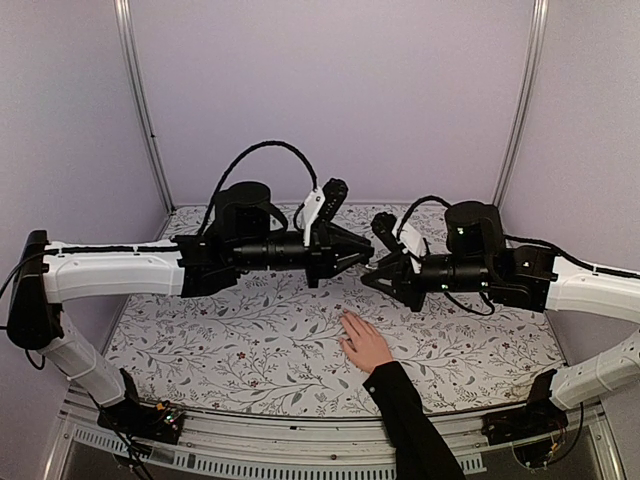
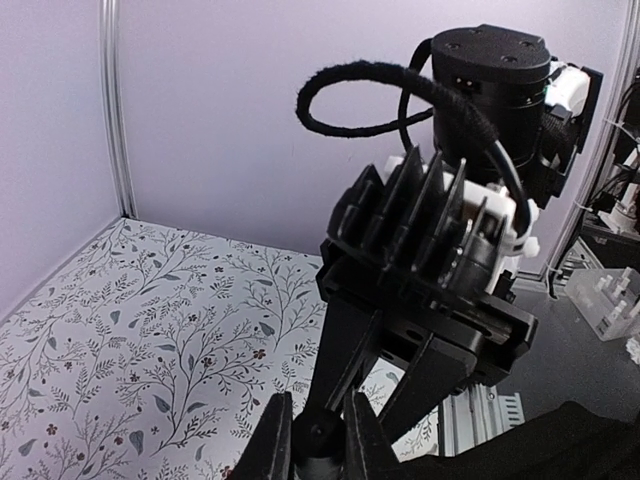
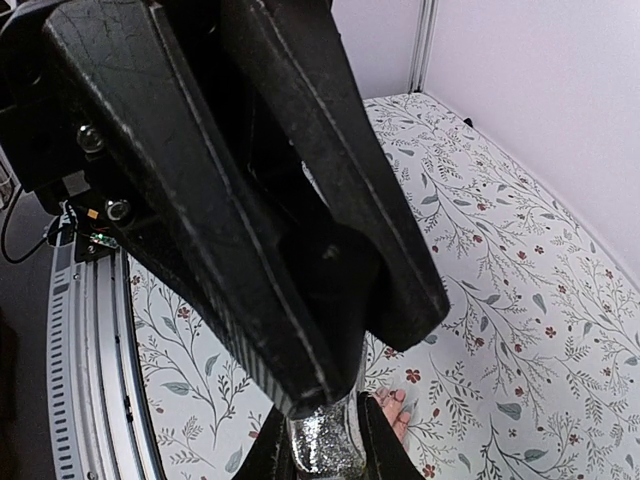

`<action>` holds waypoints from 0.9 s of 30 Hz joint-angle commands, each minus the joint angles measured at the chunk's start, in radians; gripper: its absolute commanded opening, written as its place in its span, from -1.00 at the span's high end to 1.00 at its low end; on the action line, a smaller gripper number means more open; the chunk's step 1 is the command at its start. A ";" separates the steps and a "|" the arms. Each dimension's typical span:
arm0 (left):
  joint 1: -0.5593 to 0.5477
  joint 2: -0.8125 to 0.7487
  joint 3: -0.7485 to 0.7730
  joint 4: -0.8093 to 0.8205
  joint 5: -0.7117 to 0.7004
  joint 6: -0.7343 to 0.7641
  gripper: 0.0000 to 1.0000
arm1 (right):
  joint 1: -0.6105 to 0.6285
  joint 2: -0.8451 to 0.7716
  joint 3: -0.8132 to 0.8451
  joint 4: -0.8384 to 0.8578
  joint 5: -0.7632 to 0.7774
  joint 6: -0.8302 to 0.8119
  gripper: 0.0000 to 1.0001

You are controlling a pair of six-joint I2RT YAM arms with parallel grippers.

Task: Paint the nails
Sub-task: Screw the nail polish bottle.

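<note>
Just above the fingertips of the light-skinned hand (image 1: 365, 343) in a black sleeve, 2 grippers meet. The right gripper (image 3: 322, 450) pinches a small glittery bottle (image 3: 320, 432). The left gripper (image 2: 316, 440) pinches its top. The hand rests on the flowery table (image 1: 230, 335).

The top view looks down and forward from above and behind the bases, taking in the left arm (image 1: 110, 270), the right arm (image 1: 590, 290) and the whole floral surface (image 1: 250, 340); each wrist view looks along its own jaws, very close to the opposite arm; top and right wrist views share the hand (image 1: 365, 345) on the surface.
</note>
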 commanded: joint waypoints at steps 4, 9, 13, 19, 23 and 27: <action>-0.019 0.020 -0.075 0.039 0.090 -0.005 0.97 | 0.007 -0.048 0.043 0.153 -0.075 -0.023 1.00; -0.018 0.026 -0.102 0.102 0.153 -0.015 0.97 | 0.007 -0.095 0.013 0.208 -0.187 -0.031 1.00; -0.008 0.026 -0.113 0.110 0.242 0.021 0.97 | 0.007 -0.115 0.006 0.220 -0.269 -0.044 1.00; 0.005 0.033 -0.106 0.038 0.388 0.105 0.95 | 0.007 -0.127 0.010 0.208 -0.350 -0.062 1.00; 0.013 0.051 -0.088 -0.023 0.463 0.152 0.95 | 0.007 -0.126 0.015 0.207 -0.406 -0.076 1.00; 0.023 0.070 -0.084 -0.030 0.535 0.156 0.94 | 0.007 -0.124 0.034 0.196 -0.476 -0.091 1.00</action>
